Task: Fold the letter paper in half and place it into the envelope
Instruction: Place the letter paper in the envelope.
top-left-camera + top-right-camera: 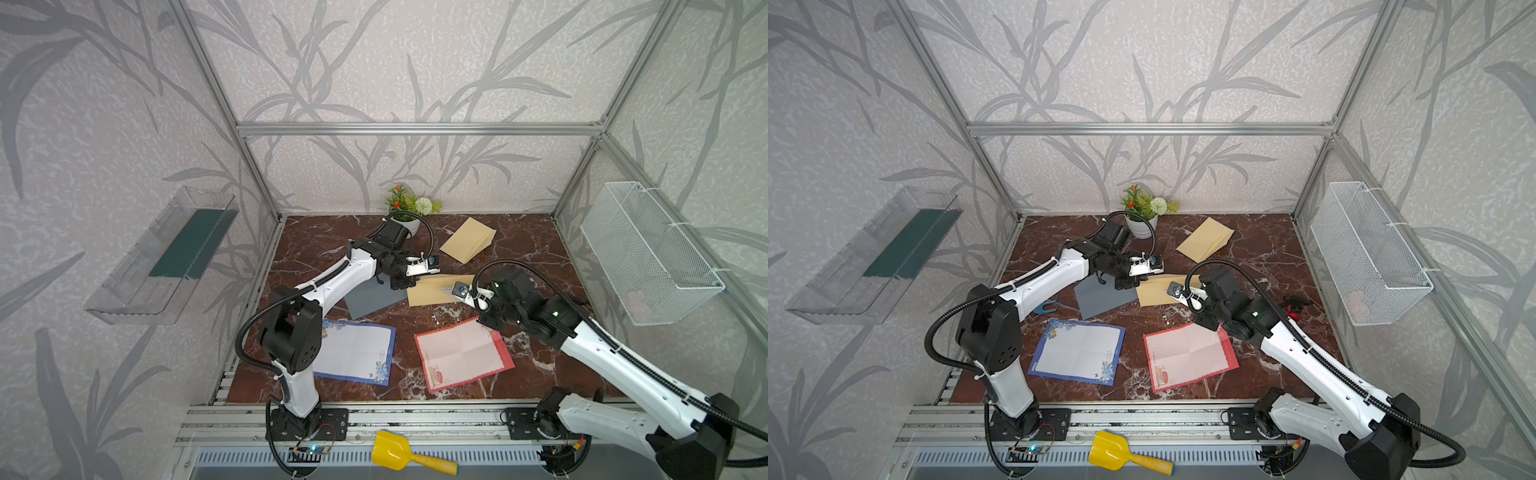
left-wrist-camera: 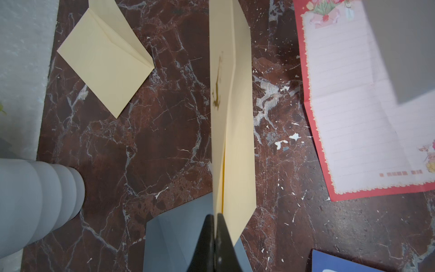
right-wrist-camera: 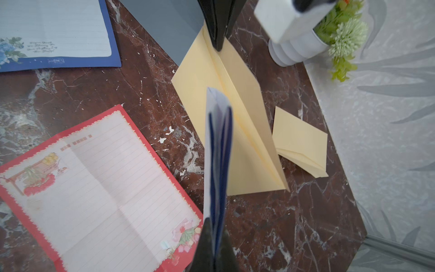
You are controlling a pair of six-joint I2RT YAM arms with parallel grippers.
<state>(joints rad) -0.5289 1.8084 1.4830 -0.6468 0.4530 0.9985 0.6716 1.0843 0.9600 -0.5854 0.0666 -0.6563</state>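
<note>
Left gripper [image 2: 215,217] clamped on envelope [image 2: 231,117] flap, centre of table [image 1: 528,237]. Right gripper [image 3: 211,226] clamped on folded letter [image 3: 217,141], over the envelope. Paper's light, floppy, slippery; I'd grip near the crease, lead with the stiffer folded edge.

The left arm [image 1: 345,274] and the right arm [image 1: 615,368] are each built of glossy white moulded links joined by matt black rounded joint housings [image 1: 293,332]. A black ribbed cable conduit [image 1: 239,338] is tied along each with white zip ties. Each is mounted on a black base plate [image 1: 334,422] dotted with screw holes, small green lights [image 1: 557,312] are lit on the right arm, and the left gripper [image 2: 215,216] is ended by smooth black tapering fingers [image 2: 204,249].
</note>
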